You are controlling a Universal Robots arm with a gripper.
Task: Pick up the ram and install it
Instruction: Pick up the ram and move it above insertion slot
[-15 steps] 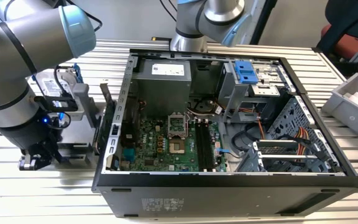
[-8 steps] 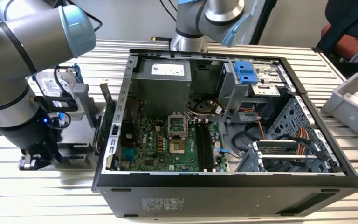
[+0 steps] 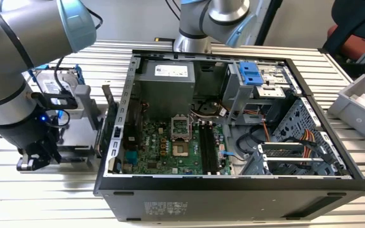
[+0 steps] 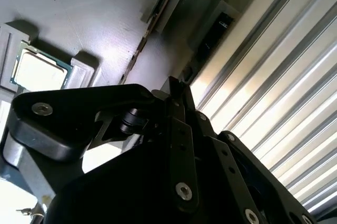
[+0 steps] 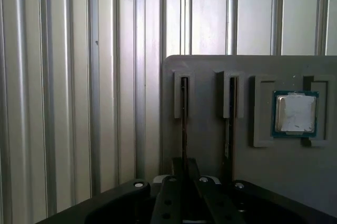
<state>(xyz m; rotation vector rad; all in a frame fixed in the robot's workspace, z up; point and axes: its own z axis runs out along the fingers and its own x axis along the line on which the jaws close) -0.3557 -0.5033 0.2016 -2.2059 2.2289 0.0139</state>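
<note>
The ram [image 5: 184, 124] is a thin dark stick standing on edge in a slot of a grey holder plate [image 5: 210, 66]. In the second wrist view the ram [image 4: 213, 32] runs down to my fingertips. My gripper [image 5: 185, 170] sits over its middle, shut on the ram, which still rests in its slot. In the exterior view my gripper [image 3: 35, 159] is low over the holder plate [image 3: 74, 140], at the exterior view's left of the open computer case [image 3: 233, 183]. The motherboard's black memory slots [image 3: 208, 145] lie inside the case.
A second stick [image 5: 230, 124] stands in the neighbouring slot, and a square silvery processor chip [image 5: 295, 113] lies beyond it on the plate. A grey card [image 3: 110, 121] stands upright beside the case wall. A grey bin [image 3: 360, 102] sits at the exterior view's right on the ribbed metal table [image 5: 68, 77].
</note>
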